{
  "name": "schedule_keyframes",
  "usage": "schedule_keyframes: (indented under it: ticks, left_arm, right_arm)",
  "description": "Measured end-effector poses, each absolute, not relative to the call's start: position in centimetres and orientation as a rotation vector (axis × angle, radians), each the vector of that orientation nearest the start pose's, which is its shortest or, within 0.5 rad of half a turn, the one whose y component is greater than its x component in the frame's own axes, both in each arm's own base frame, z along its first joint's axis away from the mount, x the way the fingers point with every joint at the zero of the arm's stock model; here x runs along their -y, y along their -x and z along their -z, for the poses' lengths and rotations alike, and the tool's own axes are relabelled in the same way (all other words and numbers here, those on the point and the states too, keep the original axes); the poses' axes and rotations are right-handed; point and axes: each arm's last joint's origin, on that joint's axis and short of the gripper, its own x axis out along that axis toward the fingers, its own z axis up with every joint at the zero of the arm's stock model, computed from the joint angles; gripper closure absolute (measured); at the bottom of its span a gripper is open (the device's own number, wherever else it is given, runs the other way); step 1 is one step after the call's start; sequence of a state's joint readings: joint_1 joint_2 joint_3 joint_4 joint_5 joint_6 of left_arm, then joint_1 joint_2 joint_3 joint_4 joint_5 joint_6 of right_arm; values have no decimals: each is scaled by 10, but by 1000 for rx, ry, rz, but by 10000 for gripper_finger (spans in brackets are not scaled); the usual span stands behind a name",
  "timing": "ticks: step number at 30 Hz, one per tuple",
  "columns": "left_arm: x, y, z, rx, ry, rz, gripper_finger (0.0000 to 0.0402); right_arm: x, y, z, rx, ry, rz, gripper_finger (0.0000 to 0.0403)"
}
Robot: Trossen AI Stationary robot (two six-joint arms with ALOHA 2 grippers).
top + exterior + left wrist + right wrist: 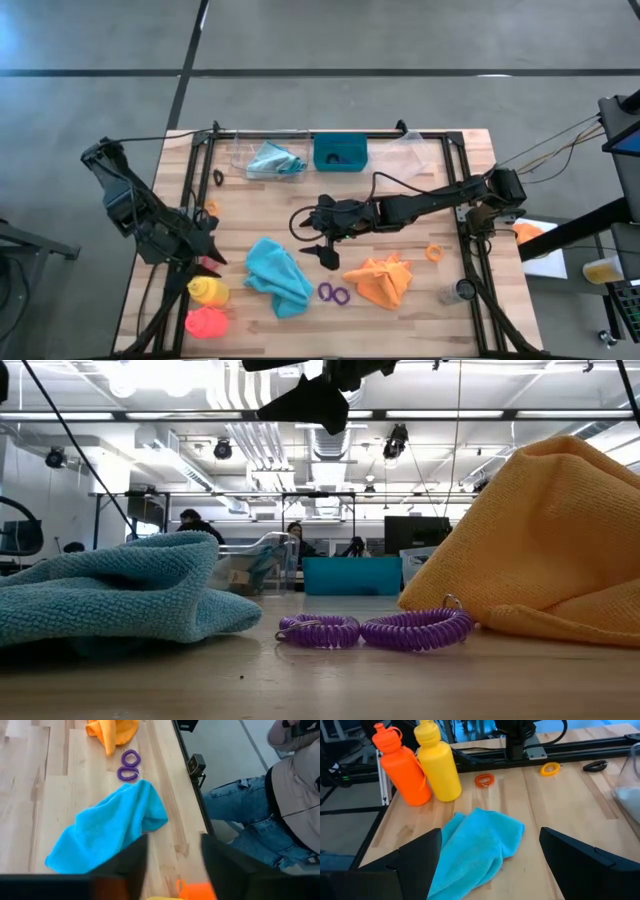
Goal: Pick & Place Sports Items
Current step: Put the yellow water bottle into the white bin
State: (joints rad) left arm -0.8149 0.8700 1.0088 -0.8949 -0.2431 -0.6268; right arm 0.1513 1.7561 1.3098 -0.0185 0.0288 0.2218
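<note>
A yellow bottle (208, 290) and a pink-red bottle (207, 322) stand upright on their bases at the table's near left corner. My left gripper (212, 258) hovers open just above them, and their tops show below its fingers (192, 890). A teal cloth (277, 275) lies crumpled mid-table. My right gripper (325, 255) hangs open above the cloth's far right side, nothing between its fingers (490, 865). Two purple rings (333, 293) and an orange cloth (382, 280) lie to the right. A pale blue cloth (272, 160) lies in a clear tray.
A teal bin (340, 152) and a second clear tray (415, 150) stand at the far edge. Small orange rings (433, 252) (211, 207) and a black ring (218, 178) lie loose. A seated person (240, 810) is just beyond the table's near edge.
</note>
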Motion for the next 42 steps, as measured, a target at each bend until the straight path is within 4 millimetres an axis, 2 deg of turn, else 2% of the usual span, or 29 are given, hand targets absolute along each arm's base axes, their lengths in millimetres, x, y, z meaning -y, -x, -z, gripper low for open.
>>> schedule_keyframes:
  ticks: [3,6,9,13,16,24,32,34,39,42]
  left_arm:
    - [107,-111,-333,-793,199,313,137]
    - [107,-111,-333,-785,157,330,80]
    - [107,-111,-333,-775,104,352,42]
    - [107,-111,-333,-772,82,361,10]
    - [107,-111,-333,-772,82,361,4]
    - [107,-111,-333,-752,44,354,23]
    - [110,-115,-329,-785,115,302,24]
    - [112,-115,-326,-849,201,286,24]
    - [111,-104,-316,-1137,352,319,24]
    - [110,-101,-315,-1201,448,276,24]
  right_arm:
    - [-60,-398,-268,-474,-179,-68,66]
    - [-60,-398,-268,-474,-179,-68,66]
    - [-60,-398,-268,-474,-179,-68,66]
    - [-60,-398,-268,-474,-179,-68,66]
    - [-60,-398,-268,-474,-179,-68,66]
    - [-59,-398,-268,-474,-179,-67,66]
    - [-59,-398,-268,-473,-174,-69,66]
    - [-59,-398,-268,-473,-172,-69,66]
    - [-59,-398,-268,-473,-157,-72,66]
    - [-57,-398,-268,-472,-147,-71,66]
